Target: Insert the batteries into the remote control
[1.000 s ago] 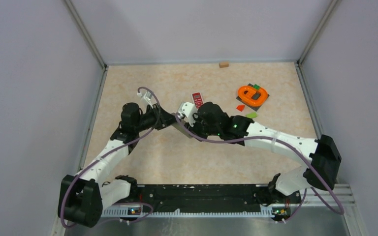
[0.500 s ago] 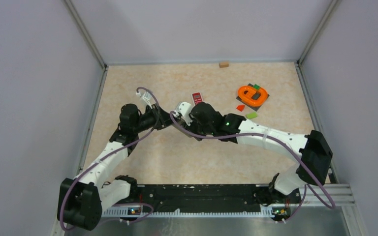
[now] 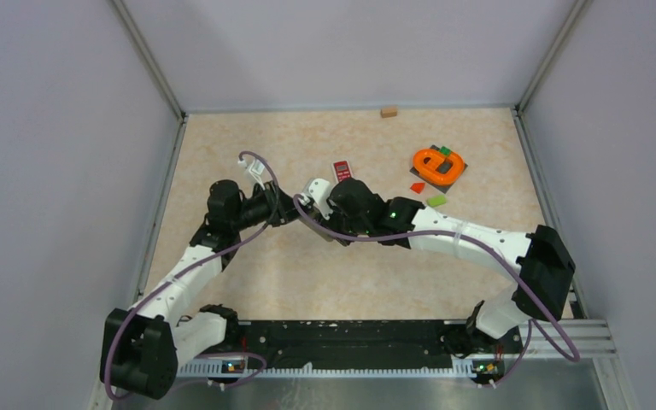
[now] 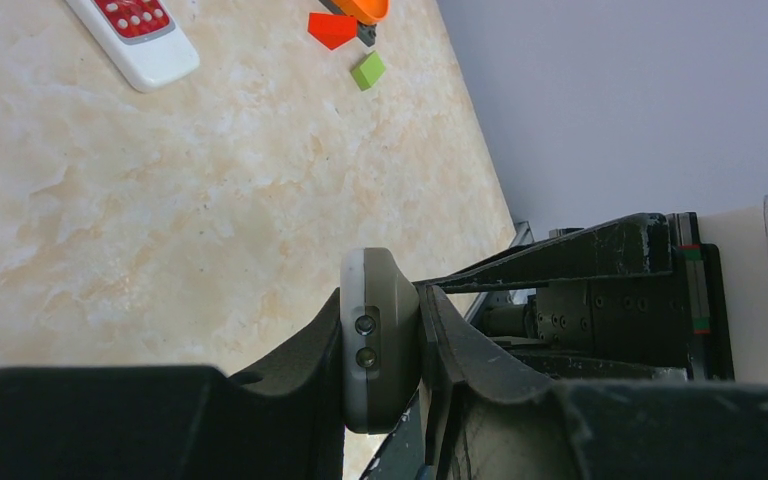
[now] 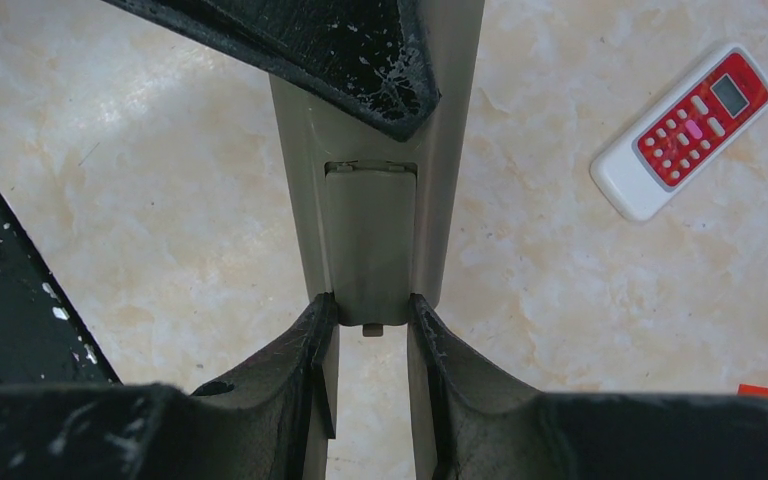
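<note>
A grey remote control [image 5: 430, 180] hangs above the table between my two arms. My left gripper [image 4: 380, 350] is shut on one end of it, where two small round lenses [image 4: 365, 340] face the left wrist camera. My right gripper [image 5: 365, 315] is shut on the lower end of the remote's grey battery cover [image 5: 370, 240], one finger on each side and a small tab showing between them. In the top view both wrists [image 3: 307, 203] meet at the table's middle and hide part of the remote. No batteries show in any view.
A second, white remote with a red face [image 3: 341, 171] lies flat just beyond the grippers. At the right back are an orange ring on a dark plate [image 3: 438, 166], a red block [image 3: 417, 186] and a green block [image 3: 436, 201]. A small tan block [image 3: 388, 112] sits by the back wall.
Both arms have shifted a little to the left with the grey remote between them. Both grips look the same as before.
</note>
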